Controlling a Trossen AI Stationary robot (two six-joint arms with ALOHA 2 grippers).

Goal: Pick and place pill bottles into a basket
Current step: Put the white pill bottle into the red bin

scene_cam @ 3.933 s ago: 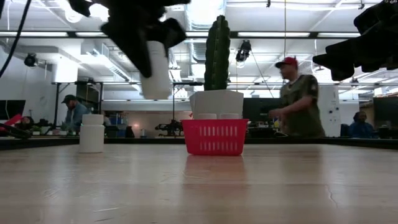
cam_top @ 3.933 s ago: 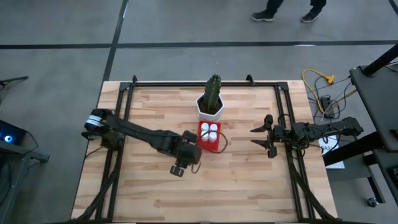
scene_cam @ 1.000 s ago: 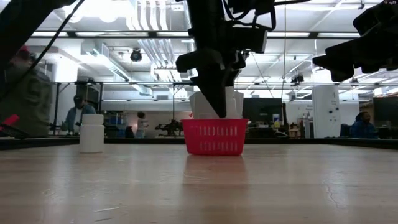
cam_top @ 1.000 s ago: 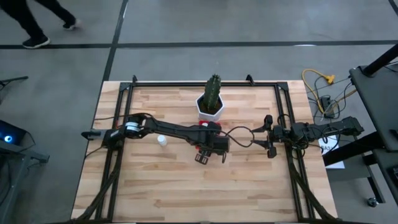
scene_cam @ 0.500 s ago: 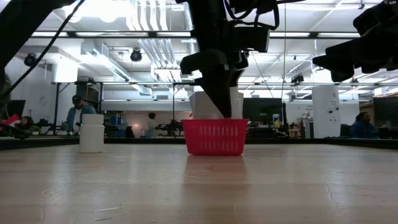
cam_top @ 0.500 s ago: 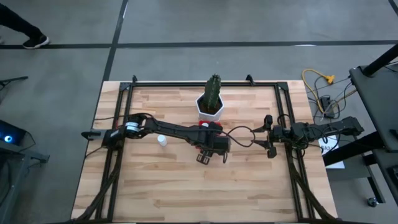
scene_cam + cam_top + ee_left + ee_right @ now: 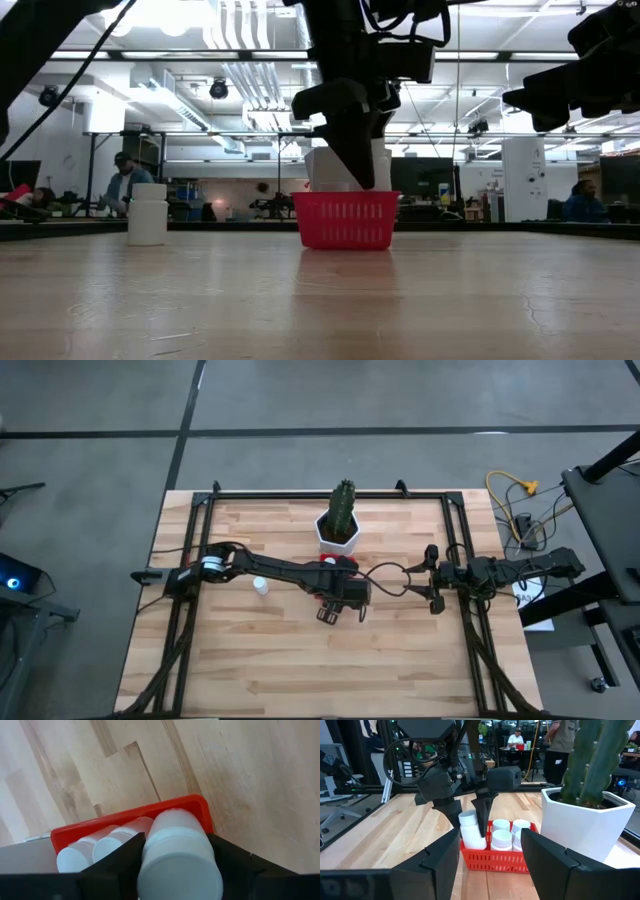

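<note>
The red basket (image 7: pixel 501 854) stands on the table in front of the white cactus pot (image 7: pixel 585 815) and holds several white pill bottles (image 7: pixel 502 838). My left gripper (image 7: pixel 470 817) hangs over the basket's corner, shut on one more pill bottle (image 7: pixel 177 856); in the high view (image 7: pixel 342 600) the arm hides most of the basket (image 7: pixel 336 561). One pill bottle (image 7: pixel 260 587) stands on its base on the table to the left, also seen in the low view (image 7: pixel 148 213). My right gripper (image 7: pixel 426 584) waits open near the table's right edge. My left gripper pinches the pill bottle's side wall (image 7: pixel 470 831) between its two fingers (image 7: pixel 483 815). The fingers come from above, pointing down. The bottle stands nearly upright, cap up, with its lower end (image 7: pixel 476 843) below the basket's rim, beside the other bottles.
The white hexagonal pot with the tall green cactus (image 7: pixel 340 510) stands just behind the basket. A black frame rail (image 7: pixel 200 530) runs round the table. People show in the room beyond the table (image 7: pixel 122 180). Bare wood lies toward the near edge (image 7: pixel 320 670).
My left gripper, still shut on the bottle, has moved well toward the table's right edge and down over the basket. The basket and the bottle on the table have stayed put.
</note>
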